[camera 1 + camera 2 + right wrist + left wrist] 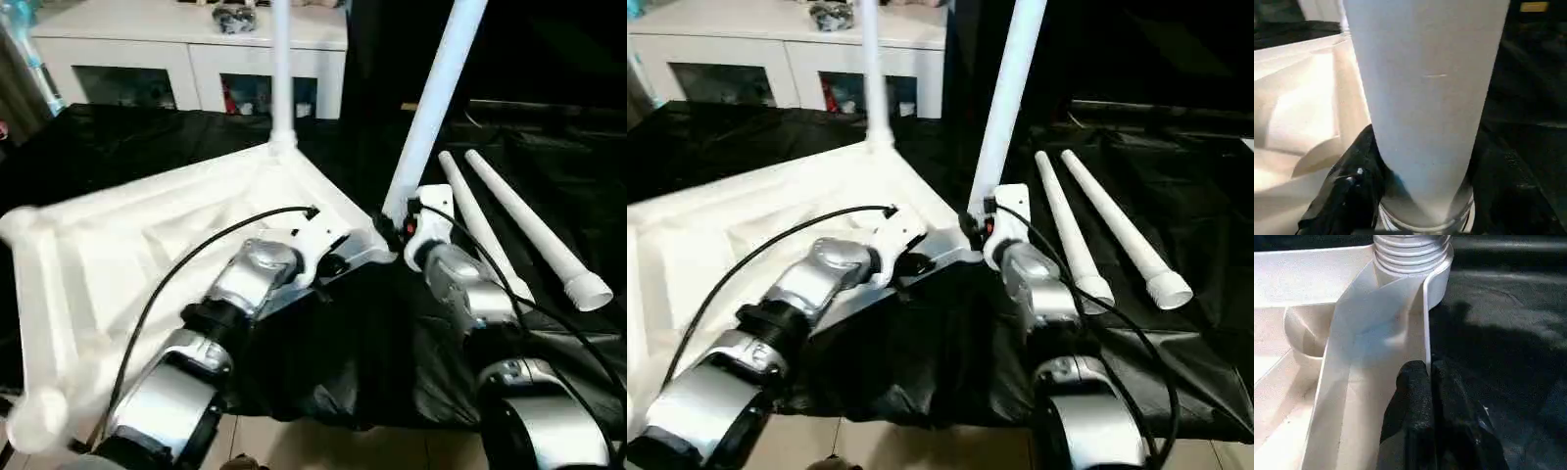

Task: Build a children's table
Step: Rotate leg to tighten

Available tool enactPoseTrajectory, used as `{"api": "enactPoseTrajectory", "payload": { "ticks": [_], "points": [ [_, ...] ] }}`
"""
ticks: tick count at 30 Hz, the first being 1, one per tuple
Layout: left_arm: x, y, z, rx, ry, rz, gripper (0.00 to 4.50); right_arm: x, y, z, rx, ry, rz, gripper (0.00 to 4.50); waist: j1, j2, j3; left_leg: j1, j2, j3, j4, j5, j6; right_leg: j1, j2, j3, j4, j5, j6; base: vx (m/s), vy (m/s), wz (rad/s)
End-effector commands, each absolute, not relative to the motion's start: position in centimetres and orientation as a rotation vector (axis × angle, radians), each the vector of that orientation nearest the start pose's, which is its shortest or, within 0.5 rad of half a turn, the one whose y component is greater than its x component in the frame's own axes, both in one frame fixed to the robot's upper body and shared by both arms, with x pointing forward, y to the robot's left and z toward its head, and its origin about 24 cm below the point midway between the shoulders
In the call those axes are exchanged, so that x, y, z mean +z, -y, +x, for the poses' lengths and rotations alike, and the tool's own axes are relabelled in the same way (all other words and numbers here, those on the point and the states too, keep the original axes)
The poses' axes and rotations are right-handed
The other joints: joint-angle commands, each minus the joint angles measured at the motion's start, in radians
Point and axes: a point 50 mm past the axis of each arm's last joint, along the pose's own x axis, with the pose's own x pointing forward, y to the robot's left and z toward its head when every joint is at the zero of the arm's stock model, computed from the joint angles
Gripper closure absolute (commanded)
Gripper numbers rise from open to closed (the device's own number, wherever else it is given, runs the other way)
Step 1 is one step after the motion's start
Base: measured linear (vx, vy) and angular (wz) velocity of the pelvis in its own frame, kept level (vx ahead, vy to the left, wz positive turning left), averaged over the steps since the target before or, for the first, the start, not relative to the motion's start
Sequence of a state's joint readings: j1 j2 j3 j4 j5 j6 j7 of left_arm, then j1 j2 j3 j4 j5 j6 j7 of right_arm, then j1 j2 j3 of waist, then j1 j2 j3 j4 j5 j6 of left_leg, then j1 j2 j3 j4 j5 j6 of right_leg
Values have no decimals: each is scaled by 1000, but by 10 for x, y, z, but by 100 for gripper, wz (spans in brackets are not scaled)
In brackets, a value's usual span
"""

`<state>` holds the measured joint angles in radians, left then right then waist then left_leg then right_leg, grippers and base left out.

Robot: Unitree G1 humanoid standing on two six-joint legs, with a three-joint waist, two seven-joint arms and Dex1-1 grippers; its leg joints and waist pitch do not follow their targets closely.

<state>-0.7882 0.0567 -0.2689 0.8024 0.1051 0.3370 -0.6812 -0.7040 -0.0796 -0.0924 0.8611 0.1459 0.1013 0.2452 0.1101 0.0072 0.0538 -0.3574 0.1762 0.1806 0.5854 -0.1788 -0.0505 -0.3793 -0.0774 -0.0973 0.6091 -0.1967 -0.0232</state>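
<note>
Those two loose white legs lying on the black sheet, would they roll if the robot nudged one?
Probably: the loose legs are round and smooth. Being tapered, they would likely curve rather than roll straight. The crumpled black sheet may slow them.

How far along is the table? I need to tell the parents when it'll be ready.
One leg already stands in the far corner of the upturned table top. A second leg is in hand: the right gripper holds it at the near corner while the left gripper pinches the top's rim. Two loose legs on the black cloth remain.
</note>
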Motion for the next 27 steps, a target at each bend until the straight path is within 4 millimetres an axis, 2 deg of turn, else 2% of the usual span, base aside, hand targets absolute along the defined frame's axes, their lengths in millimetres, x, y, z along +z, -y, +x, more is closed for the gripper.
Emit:
{"api": "enactPoseTrajectory", "payload": {
  "ticks": [1, 3, 7, 11, 13, 15, 18, 20, 22, 24, 25, 27],
  "points": [
    [75, -22, 350, -1019, -382, 340, 450, 13, 106, 351, 319, -436, 169, 223, 1, 9, -60, 5, 61, -34, -81, -296, -7, 37, -99, 63, -94, -284, -183, 0, 0, 0],
    [75, -21, 349, -1027, -384, 342, 450, 15, 101, 353, 328, -422, 181, 179, 1, 9, -60, 8, 61, -31, -79, -289, 0, 35, -98, 64, -94, -258, -192, 0, 0, 0],
    [72, -23, 348, -1040, -386, 350, 450, 19, 95, 355, 363, -402, 201, 149, 0, 9, -60, 7, 62, -31, -81, -280, 11, 37, -98, 63, -91, -249, -201, 0, 0, 0],
    [70, -29, 345, -1078, -383, 360, 450, 25, 94, 357, 420, -366, 168, 103, -1, 8, -56, 8, 62, -32, -84, -319, 8, 35, -100, 63, -99, -321, -185, 0, 0, 0],
    [69, -34, 343, -1105, -381, 369, 450, 28, 96, 358, 458, -345, 139, 91, -2, 7, -57, 9, 63, -32, -84, -309, 10, 34, -100, 64, -99, -314, -185, 0, 0, 0],
    [67, -39, 340, -1136, -385, 373, 450, 31, 101, 358, 498, -325, 118, 80, -5, 6, -59, 4, 63, -30, -82, -282, 19, 37, -100, 65, -95, -286, -193, 0, 0, 0],
    [65, -48, 337, -1179, -392, 381, 450, 35, 111, 357, 567, -310, 61, 43, 0, 7, -61, 3, 63, -26, -78, -230, 38, 40, -99, 65, -88, -218, -214, 0, 0, 0],
    [64, -53, 335, -1207, -395, 387, 450, 36, 118, 355, 610, -308, 15, 35, 8, 9, -65, 3, 67, -26, -76, -190, 50, 41, -96, 64, -77, -139, -229, 0, 0, 0],
    [64, -58, 333, -1242, -390, 396, 450, 37, 125, 351, 675, -309, -32, 20, 6, 9, -68, -1, 66, -25, -71, -158, 61, 44, -94, 63, -68, -75, -244, 0, 0, 0],
    [65, -65, 330, -1295, -391, 406, 450, 38, 136, 343, 791, -321, -93, 20, 10, 8, -72, -4, 67, -25, -66, -125, 78, 46, -93, 61, -58, -7, -257, 0, 0, 0],
    [65, -65, 330, -1296, -391, 406, 450, 38, 137, 343, 794, -322, -94, 20, 13, 9, -71, -5, 68, -23, -62, -113, 95, 46, -91, 60, -56, 24, -260, 0, 0, 0],
    [66, -66, 329, -1311, -389, 411, 450, 38, 139, 340, 825, -326, -106, 20, 13, 9, -71, -6, 69, -22, -61, -123, 101, 44, -93, 60, -57, 14, -270, 0, 0, 0]
  ]
}}
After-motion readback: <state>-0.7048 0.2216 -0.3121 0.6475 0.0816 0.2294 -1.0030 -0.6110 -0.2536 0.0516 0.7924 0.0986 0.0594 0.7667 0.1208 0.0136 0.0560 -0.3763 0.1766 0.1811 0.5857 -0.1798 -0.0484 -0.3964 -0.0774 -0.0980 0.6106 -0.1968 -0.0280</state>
